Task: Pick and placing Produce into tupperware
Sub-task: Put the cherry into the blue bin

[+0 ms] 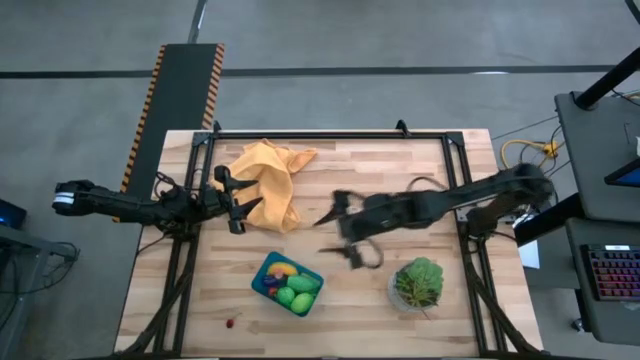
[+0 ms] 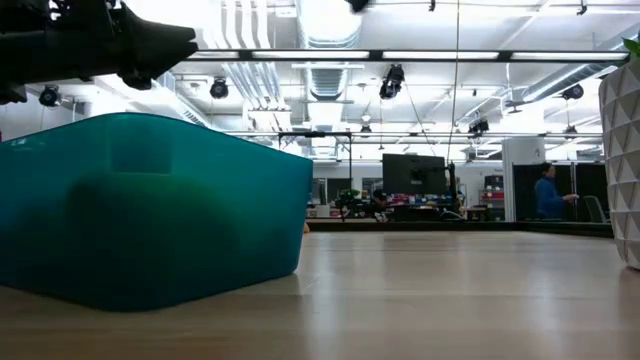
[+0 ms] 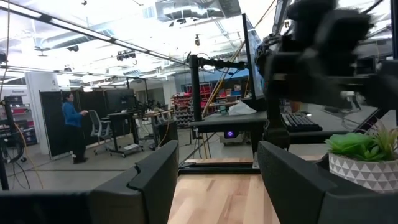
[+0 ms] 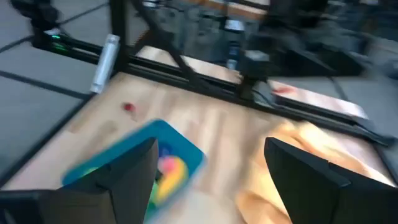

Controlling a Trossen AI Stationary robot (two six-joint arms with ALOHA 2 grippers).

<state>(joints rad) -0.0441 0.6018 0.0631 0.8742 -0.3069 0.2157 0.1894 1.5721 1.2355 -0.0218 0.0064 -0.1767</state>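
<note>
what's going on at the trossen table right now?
The two arms are packing toy produce into the teal tupperware, which already holds several pieces, among them a banana and green ovals. The right gripper is above the table near mid-table, beyond the container, fingers open and empty. The left gripper waits open by the orange cloth. One small red piece still lies on the table near its front edge. A potted plant stands to the right.

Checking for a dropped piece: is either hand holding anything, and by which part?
Nothing is held: the right hand and the left hand are both open and empty.
</note>
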